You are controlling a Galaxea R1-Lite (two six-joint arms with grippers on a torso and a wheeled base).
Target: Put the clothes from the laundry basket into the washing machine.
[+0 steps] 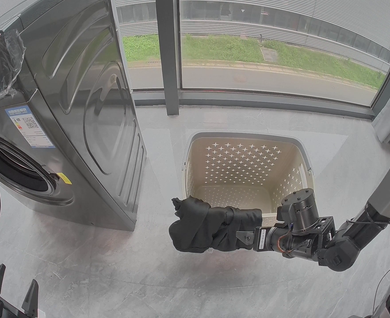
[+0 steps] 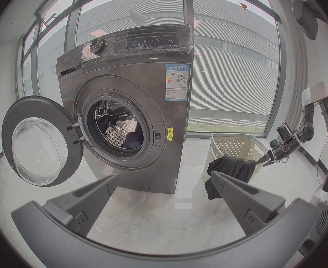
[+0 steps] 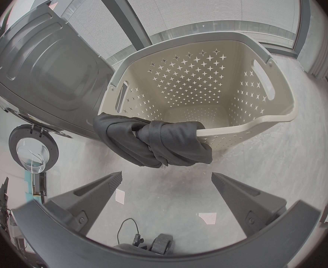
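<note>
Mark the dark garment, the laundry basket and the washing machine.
dark garment (image 1: 208, 228): head view, middle of the bundle.
laundry basket (image 1: 243, 164): head view, star-holed back wall.
washing machine (image 2: 134, 82): left wrist view, front panel above the door opening.

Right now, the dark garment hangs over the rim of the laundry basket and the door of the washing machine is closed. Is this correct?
Not quite. The door of the washing machine is open, swung aside, as the left wrist view shows. The dark garment does hang over the rim of the laundry basket.
</note>
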